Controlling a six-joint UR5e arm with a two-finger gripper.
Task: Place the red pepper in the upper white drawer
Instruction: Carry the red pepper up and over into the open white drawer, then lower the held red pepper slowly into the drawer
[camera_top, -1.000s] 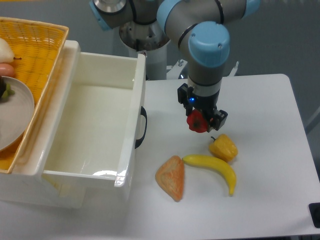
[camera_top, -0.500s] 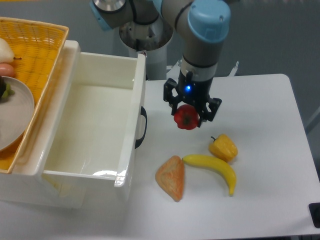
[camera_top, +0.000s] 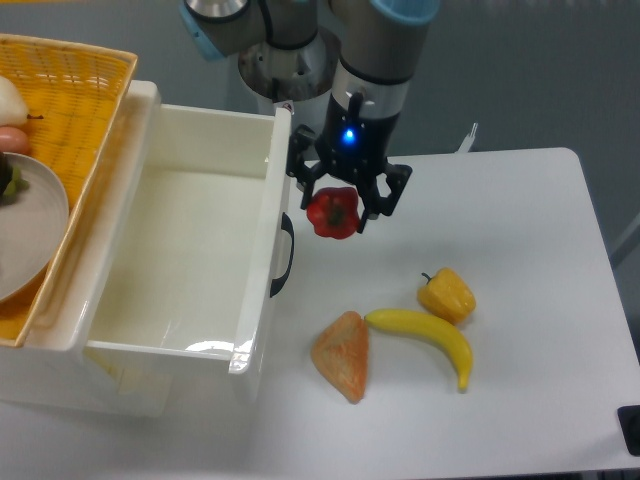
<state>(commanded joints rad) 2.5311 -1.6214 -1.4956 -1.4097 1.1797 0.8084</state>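
One gripper (camera_top: 337, 208) with fingers clamped on the red pepper (camera_top: 333, 213), held above the tabletop (camera_top: 520, 250), just right of the upper white drawer (camera_top: 190, 250) and its black handle (camera_top: 285, 255), yellow pepper (camera_top: 447, 294), banana (camera_top: 425, 336) and pastry (camera_top: 343, 355) lying further right.

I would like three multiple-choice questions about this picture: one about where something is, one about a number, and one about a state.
1. Where is the red pepper?
A. inside the white drawer
B. in the gripper, above the table, just right of the drawer front
C. lying beside the banana

2. How many food items lie on the table?
A. one
B. three
C. five

3. What is the state of the white drawer?
A. pulled open, nothing seen inside
B. closed
C. open and full of fruit

Answers:
1 B: the gripper is closed on the pepper near the black handle.
2 B: the yellow pepper, the banana and the orange pastry.
3 A: its bare white floor shows.
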